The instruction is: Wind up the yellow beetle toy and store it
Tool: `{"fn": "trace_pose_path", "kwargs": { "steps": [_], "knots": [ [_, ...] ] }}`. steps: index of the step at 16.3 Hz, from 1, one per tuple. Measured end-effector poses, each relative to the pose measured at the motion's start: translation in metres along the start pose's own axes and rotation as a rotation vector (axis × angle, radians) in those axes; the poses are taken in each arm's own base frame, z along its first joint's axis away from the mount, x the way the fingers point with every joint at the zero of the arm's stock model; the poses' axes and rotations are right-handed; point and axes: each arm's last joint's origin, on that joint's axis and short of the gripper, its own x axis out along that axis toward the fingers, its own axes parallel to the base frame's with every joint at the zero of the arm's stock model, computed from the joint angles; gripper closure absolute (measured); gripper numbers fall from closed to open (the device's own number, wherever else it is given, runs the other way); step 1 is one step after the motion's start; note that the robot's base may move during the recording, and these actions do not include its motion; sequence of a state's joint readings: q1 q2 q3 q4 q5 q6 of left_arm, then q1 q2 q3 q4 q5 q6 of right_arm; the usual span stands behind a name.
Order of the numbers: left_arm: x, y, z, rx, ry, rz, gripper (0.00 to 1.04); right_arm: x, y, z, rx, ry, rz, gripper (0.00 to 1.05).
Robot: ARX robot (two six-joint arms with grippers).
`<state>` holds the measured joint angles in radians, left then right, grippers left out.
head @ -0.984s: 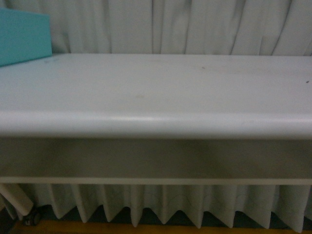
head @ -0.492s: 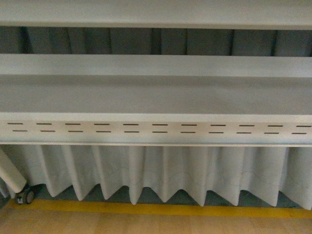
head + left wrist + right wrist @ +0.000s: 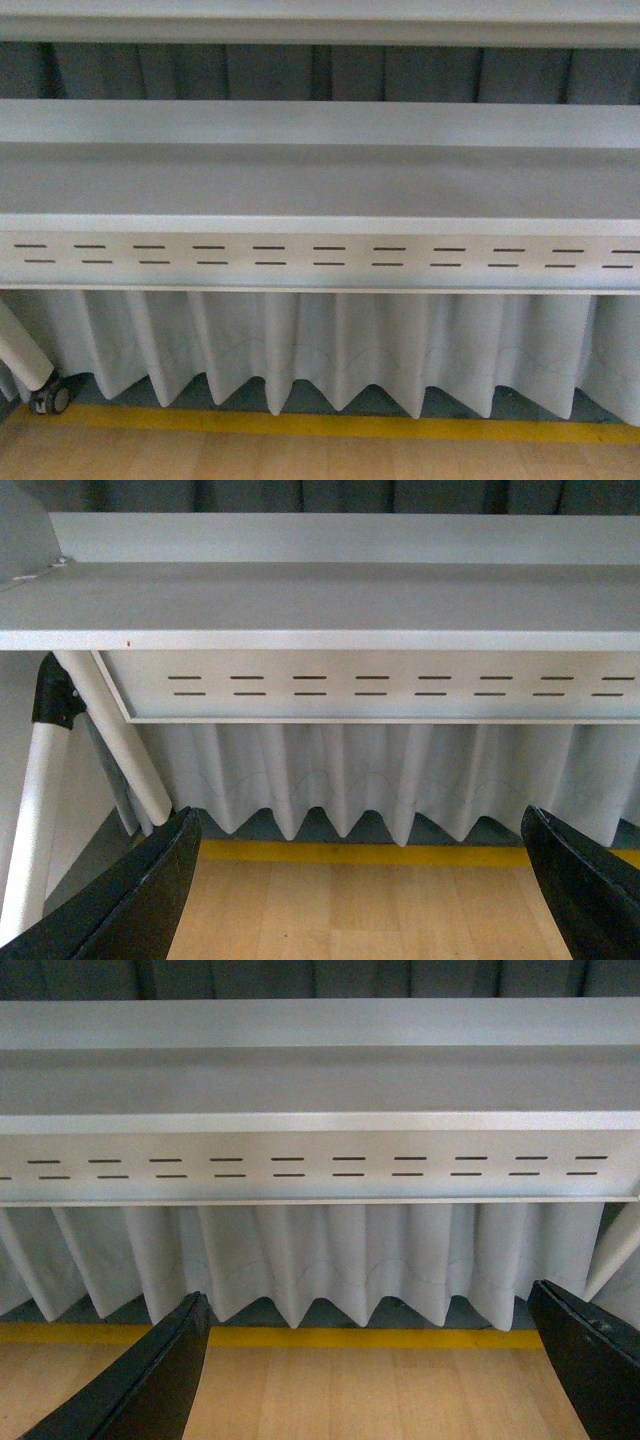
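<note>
The yellow beetle toy is out of view in every frame. My left gripper (image 3: pixel 360 900) is open, its black fingers (image 3: pixel 150 900) spread wide over bare wooden floor with nothing between them. My right gripper (image 3: pixel 370 1380) is open too, black fingers (image 3: pixel 160 1380) wide apart above the floor and empty. Neither arm shows in the front view, which looks at the underside and slotted front rail (image 3: pixel 320 256) of a white table.
A white pleated curtain (image 3: pixel 330 345) hangs below the table rail. A yellow floor line (image 3: pixel 330 425) runs along the wooden floor (image 3: pixel 350 920). A white table leg (image 3: pixel 110 740) with a black joint stands beside the left gripper; a caster wheel (image 3: pixel 50 398) sits low left.
The front view has dropped from the tabletop with a teal box at its left corner to the table's underside and slotted rail, then crept slightly lower.
</note>
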<state>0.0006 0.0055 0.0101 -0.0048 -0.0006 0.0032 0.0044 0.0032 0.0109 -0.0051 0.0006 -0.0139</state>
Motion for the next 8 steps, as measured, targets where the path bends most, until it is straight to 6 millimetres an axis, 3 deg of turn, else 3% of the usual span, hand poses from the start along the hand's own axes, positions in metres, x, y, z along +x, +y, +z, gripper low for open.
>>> {"fn": "trace_pose_path", "kwargs": {
  "steps": [8],
  "knots": [
    [0.0,0.0,0.0,0.0,0.0,0.0,0.07,0.0,0.0,0.0,0.0,0.0,0.0,0.07]
  ]
}}
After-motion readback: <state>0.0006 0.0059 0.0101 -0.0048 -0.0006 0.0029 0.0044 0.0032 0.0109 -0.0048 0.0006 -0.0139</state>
